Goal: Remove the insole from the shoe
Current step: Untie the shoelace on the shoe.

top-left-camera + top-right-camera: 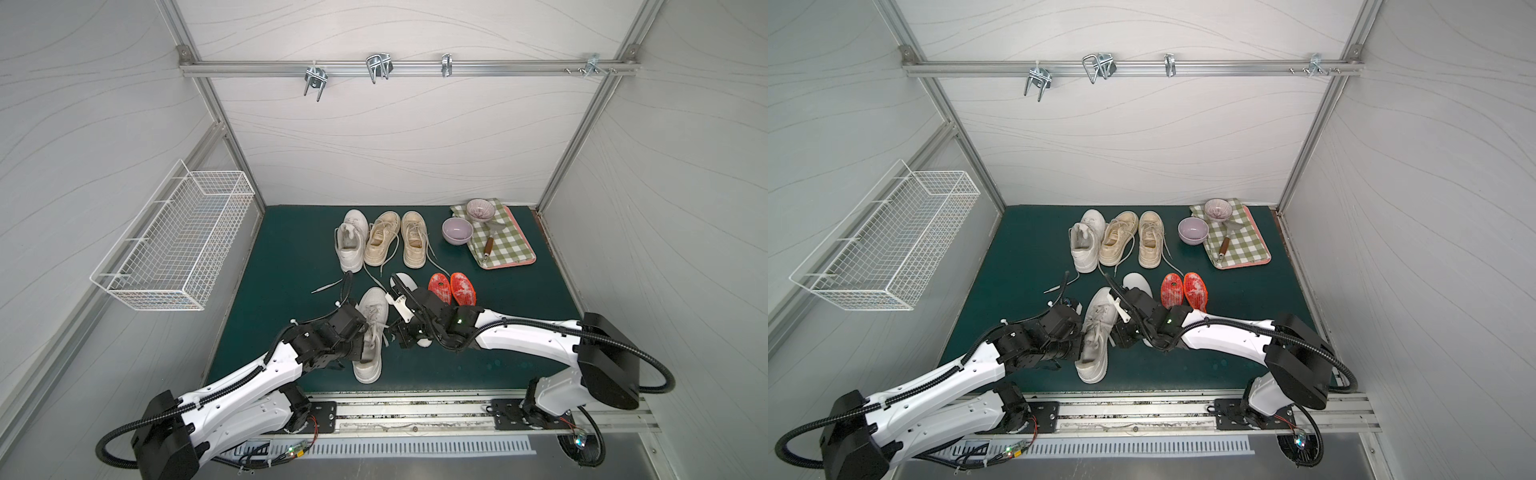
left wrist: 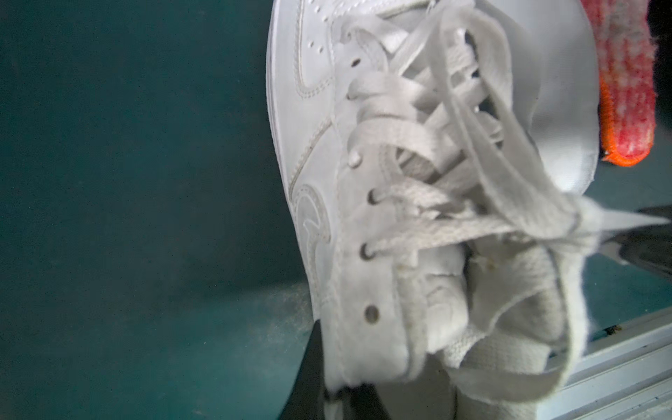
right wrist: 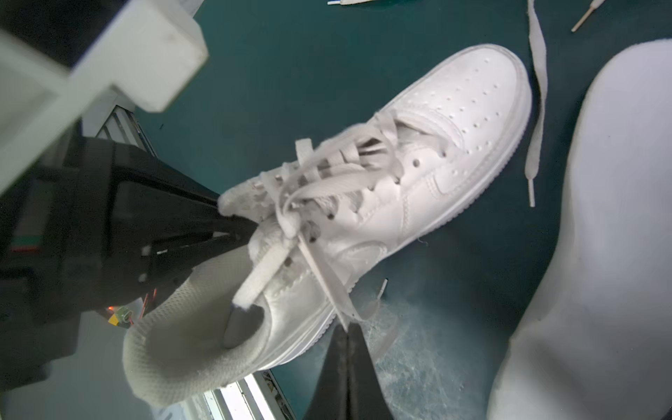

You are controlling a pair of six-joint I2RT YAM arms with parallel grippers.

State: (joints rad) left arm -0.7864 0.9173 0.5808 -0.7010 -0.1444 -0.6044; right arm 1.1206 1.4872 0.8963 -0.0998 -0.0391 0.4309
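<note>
Insole (image 3: 243, 323) sits down inside the shoe (image 1: 372, 324), folks, and only a grey patch of it peeks out at the heel opening. Left claw (image 3: 240, 232) is clenched on the top corner of the shoe's left eyelet flap, biting in from the shoe's 9 o'clock side. Its arm stretches low from 7 o'clock with the wrist cocked over the laces. Right claw (image 3: 346, 338) is pinched fully closed at the shoe's 3 o'clock flank, tips down toward the mat (image 1: 291, 270). A lace (image 3: 320, 276) runs right to those tips, but whether it's nipped I can't tell. That arm sweeps in from 4 o'clock, wrist folded under.

Room? Tight at 6 o'clock, with the heel close to the front rail (image 1: 415, 409); open mat at 9. At 1 o'clock a loose white insole (image 1: 405, 282) lies partly under the right arm, red insoles (image 1: 463, 286) just beyond. In both top views the wrists cover both claws, and the left wrist view is blurred.
</note>
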